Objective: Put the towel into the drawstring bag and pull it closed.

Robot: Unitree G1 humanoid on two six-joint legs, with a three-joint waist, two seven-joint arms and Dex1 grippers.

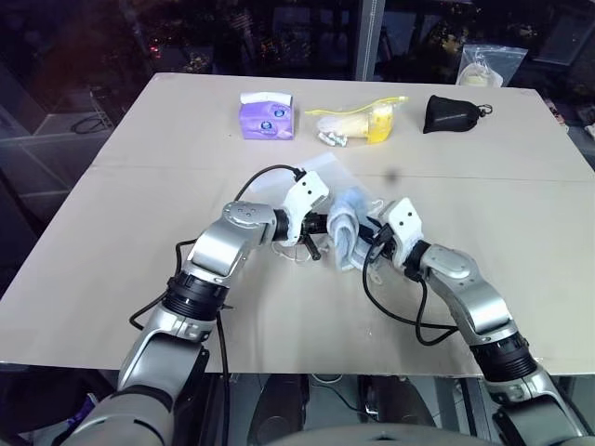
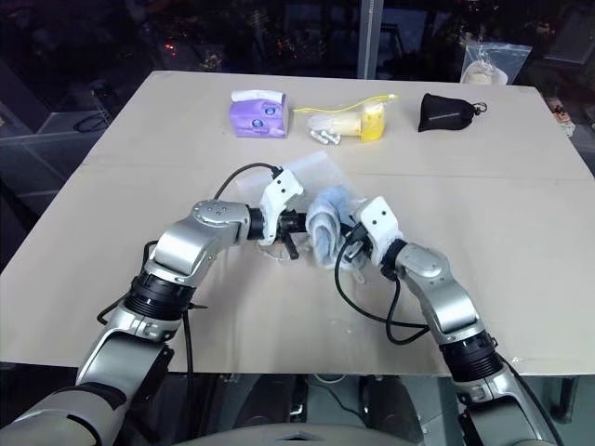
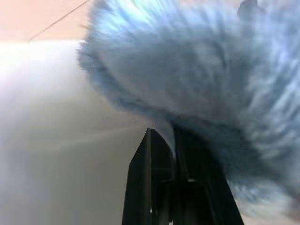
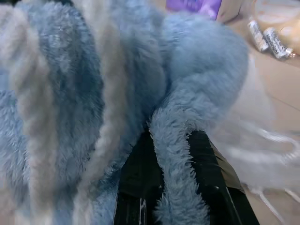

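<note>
The light-blue fluffy towel (image 1: 344, 228) hangs bunched between my two grippers at the middle of the table. My right gripper (image 1: 370, 240) is shut on it, with a fold of the towel (image 4: 93, 84) pinched between the black fingers (image 4: 140, 173). The translucent white drawstring bag (image 1: 327, 172) lies just behind and around the towel, its white cords trailing below my left gripper. My left gripper (image 1: 314, 243) is shut at the bag's near edge, seemingly with thin fabric between its fingers (image 3: 145, 178), right beside the towel (image 3: 197, 70).
Along the table's far side lie a purple tissue pack (image 1: 266, 115), a clear zip bag with yellow contents (image 1: 358, 123) and a small black pouch (image 1: 451, 113). Another clear bag (image 1: 482, 67) sits at the far right corner. The table (image 1: 139, 223) ends close in front.
</note>
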